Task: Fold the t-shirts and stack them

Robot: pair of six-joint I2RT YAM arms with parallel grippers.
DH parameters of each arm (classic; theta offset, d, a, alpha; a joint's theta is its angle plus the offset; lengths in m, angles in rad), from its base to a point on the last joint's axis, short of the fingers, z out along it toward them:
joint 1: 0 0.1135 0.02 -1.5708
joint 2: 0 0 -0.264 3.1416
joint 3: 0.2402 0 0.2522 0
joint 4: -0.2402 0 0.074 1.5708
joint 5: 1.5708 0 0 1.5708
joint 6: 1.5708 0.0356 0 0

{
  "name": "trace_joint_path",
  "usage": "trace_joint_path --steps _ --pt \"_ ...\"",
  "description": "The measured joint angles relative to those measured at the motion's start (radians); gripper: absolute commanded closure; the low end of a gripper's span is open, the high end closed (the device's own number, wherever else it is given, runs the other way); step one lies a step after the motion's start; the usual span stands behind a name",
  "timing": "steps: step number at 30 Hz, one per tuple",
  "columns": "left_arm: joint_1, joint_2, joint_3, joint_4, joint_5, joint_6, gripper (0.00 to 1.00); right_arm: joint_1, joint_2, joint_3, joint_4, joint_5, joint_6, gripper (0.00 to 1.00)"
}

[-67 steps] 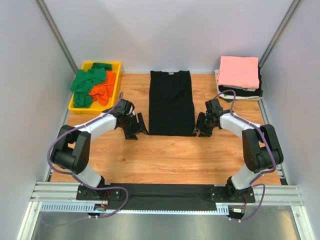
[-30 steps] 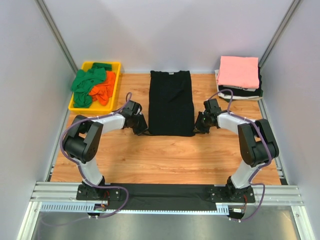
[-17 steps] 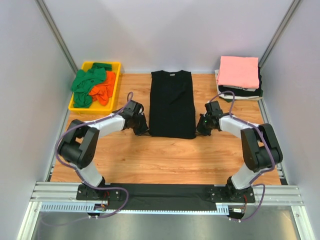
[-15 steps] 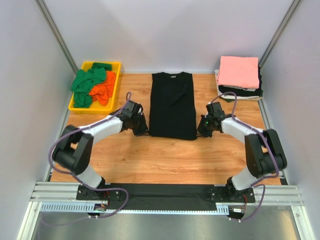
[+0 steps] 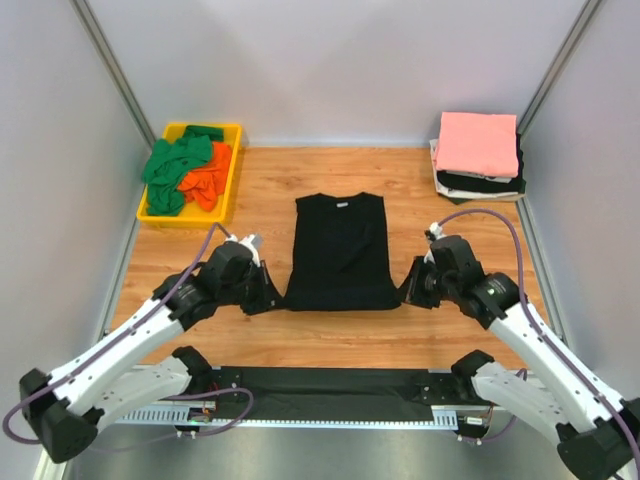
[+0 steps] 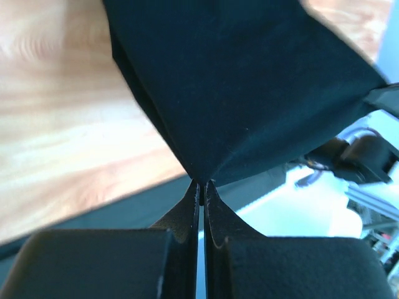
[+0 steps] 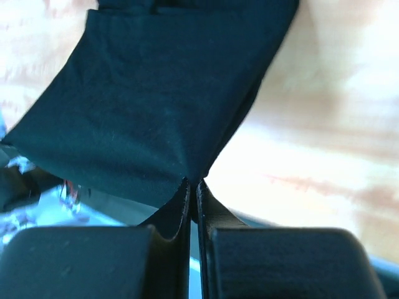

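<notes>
the left gripper (image 6: 201, 185) is squeezed shut on one near corner of the black t-shirt (image 5: 340, 250). the right gripper (image 7: 192, 183) is squeezed shut on the other near corner. the shirt lies in the middle of the wooden table (image 5: 250, 190).

The top view looks down from high over the near edge, far enough back to hold the whole table (image 5: 420, 190). Each wrist view sits very close, facing inward along the near hem of the black t-shirt (image 5: 340, 250), which all three share.
</notes>
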Motion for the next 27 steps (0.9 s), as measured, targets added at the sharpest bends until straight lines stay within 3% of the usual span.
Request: trace_joint_path --steps 4,7,15,27 --pt "-0.023 -0.122 0.011 -0.107 -0.003 -0.039 1.00 0.086 -0.087 0.002 -0.093 0.023 0.070 1.00" --pt "-0.027 -0.097 0.068 -0.161 -0.023 -0.035 1.00 0.095 -0.074 0.038 -0.137 0.060 0.093 1.00" --pt "0.020 0.169 0.364 -0.237 -0.108 0.058 1.00 0.033 0.172 0.273 -0.183 0.167 0.042 1.00" --pt "0.257 0.522 0.607 -0.204 0.040 0.205 1.00 -0.135 0.521 0.516 -0.143 0.128 -0.097 1.00"
